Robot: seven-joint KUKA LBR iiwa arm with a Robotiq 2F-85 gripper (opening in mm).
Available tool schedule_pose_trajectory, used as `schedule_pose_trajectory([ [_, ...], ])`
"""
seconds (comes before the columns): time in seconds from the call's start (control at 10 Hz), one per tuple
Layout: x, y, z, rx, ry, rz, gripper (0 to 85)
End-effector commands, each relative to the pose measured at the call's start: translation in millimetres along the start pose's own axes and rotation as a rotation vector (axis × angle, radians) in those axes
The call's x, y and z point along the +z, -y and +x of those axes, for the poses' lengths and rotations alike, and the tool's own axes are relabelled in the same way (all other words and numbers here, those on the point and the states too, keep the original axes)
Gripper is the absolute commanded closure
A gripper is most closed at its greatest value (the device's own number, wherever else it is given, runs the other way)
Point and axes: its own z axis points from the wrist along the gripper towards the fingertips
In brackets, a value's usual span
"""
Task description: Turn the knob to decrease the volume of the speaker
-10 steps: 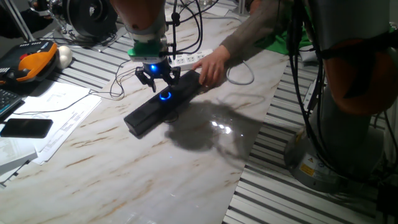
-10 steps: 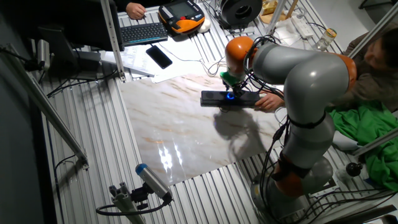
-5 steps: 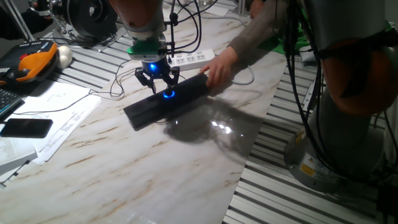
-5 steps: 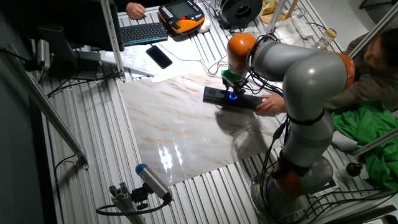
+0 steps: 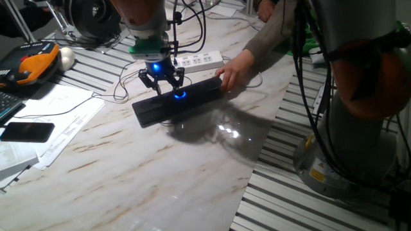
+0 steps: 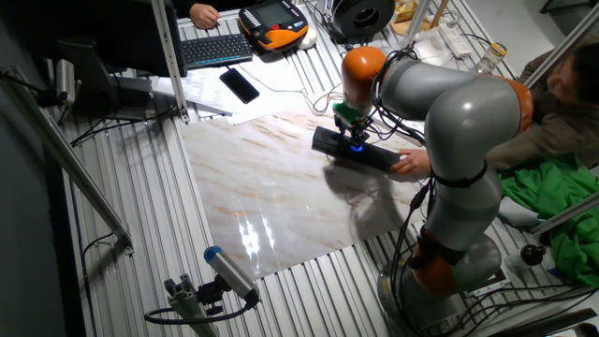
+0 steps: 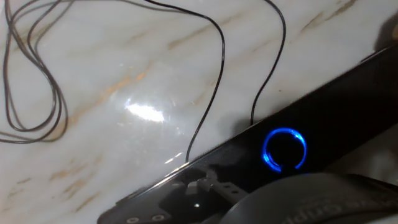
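The gripper hangs just above the speaker with its dark fingers spread, splayed around the spot beside the knob and not pinching it. In the hand view the knob shows as a glowing blue ring on the black bar, clear of any finger.

The speaker is held up diagonally above the marble bench, toward its far edge. A person's hand holds the bar's end nearest the white power strip, which sits at that far edge. From the other fixed view, the same hand grips the bar under the grey arm.

Thin black cables trail over the marble behind the speaker. Off the bench's left side lie papers, a black phone and an orange-and-black pendant.
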Motion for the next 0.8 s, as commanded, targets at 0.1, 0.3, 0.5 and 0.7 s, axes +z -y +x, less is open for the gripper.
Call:
schedule_pose_trajectory([
  [0.1,-0.1,-0.1,0.0,-0.004,-0.021,0.016,34.0],
  [0.3,-0.1,-0.1,0.0,-0.026,-0.041,0.009,34.0],
  [0.5,1.7,2.1,-5.8,-0.056,-0.051,-0.012,34.0],
  [0.7,6.9,7.3,-16.5,-0.084,-0.042,-0.013,34.0],
])
